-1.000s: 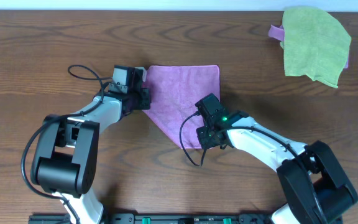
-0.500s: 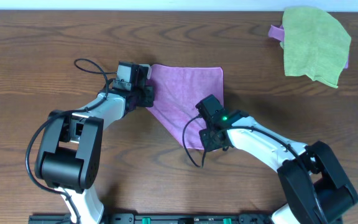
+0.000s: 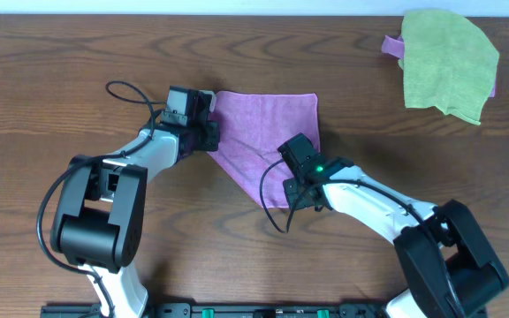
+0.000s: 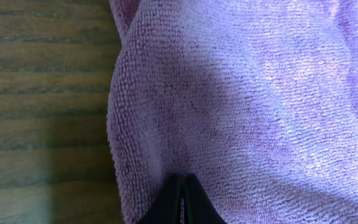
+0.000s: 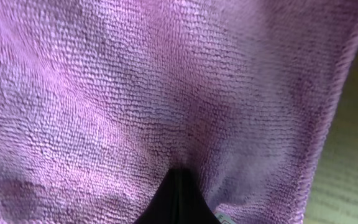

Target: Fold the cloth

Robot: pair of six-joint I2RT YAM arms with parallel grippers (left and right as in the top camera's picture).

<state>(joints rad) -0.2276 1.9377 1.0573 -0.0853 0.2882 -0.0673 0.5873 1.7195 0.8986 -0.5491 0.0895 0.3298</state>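
The purple cloth [image 3: 263,132] lies on the wooden table, spread between both arms. My left gripper [image 3: 208,134] is shut on the cloth's left edge; the left wrist view shows its closed fingertips [image 4: 183,186] pinching the purple cloth [image 4: 247,93]. My right gripper [image 3: 292,187] is shut on the cloth's lower corner; the right wrist view shows its closed fingertips [image 5: 178,180] pinching the purple cloth [image 5: 135,81] near its hem.
A green cloth [image 3: 449,62] lies at the far right over a second purple cloth [image 3: 393,44]. Black cables loop beside both arms. The table's far edge runs along the top.
My left gripper shifted only slightly with the cloth's left edge a second ago. Since half a second ago almost nothing has moved.
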